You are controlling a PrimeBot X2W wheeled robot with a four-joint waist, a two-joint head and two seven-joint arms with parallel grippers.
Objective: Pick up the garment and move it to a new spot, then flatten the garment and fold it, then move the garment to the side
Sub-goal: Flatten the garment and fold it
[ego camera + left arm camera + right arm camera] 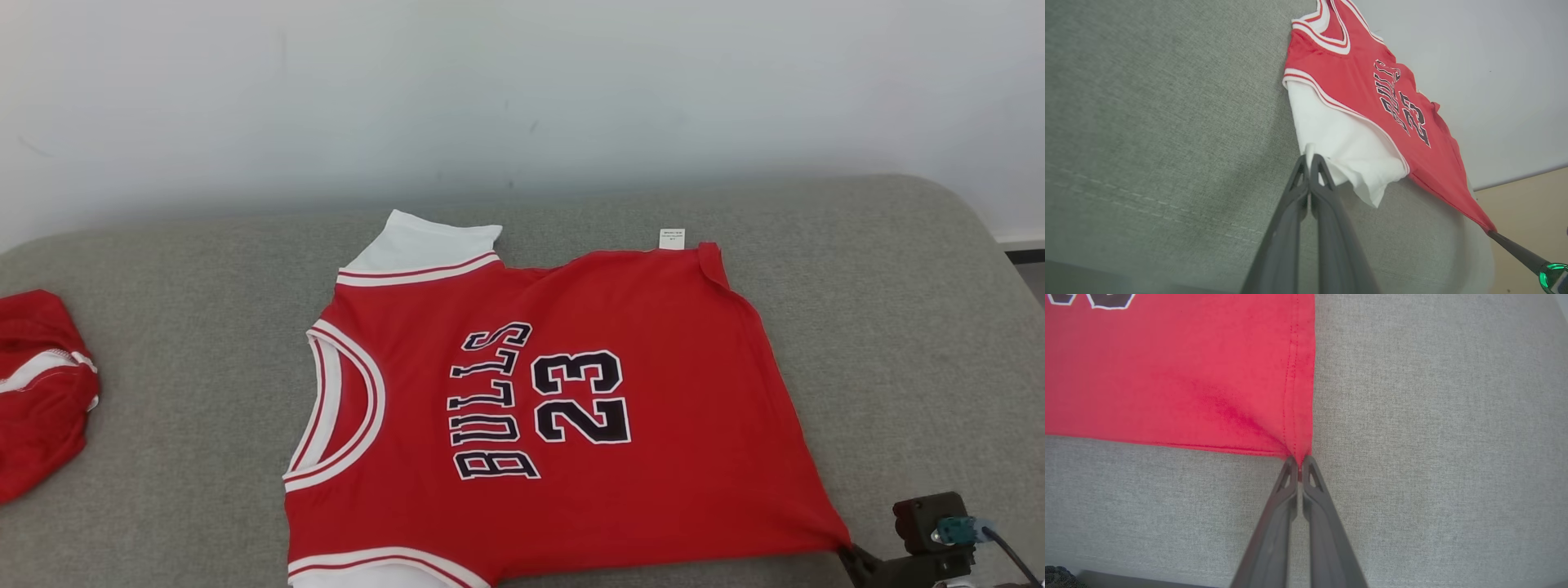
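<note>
Two pinches hold the garment (571,392), a red basketball jersey with white sleeves. It lies spread face up on the grey cushion (163,327), collar toward the robot's left and hem toward its right. The left gripper (1309,157) has its fingers pressed together on the edge of the near white sleeve (1339,139). The right gripper (1299,460) is clamped on the near hem corner (1296,441), where the red cloth puckers into the fingertips. Gripping both ends of the near edge looks meant to draw the cloth taut, so that it settles flat before folding. Across the chest, black white-edged lettering reads "BULLS" with the number "23". A small white tag (671,238) sticks out at the far hem, its print too small to read. Another red cloth (41,392) sits bunched at the cushion's left end, well apart.
</note>
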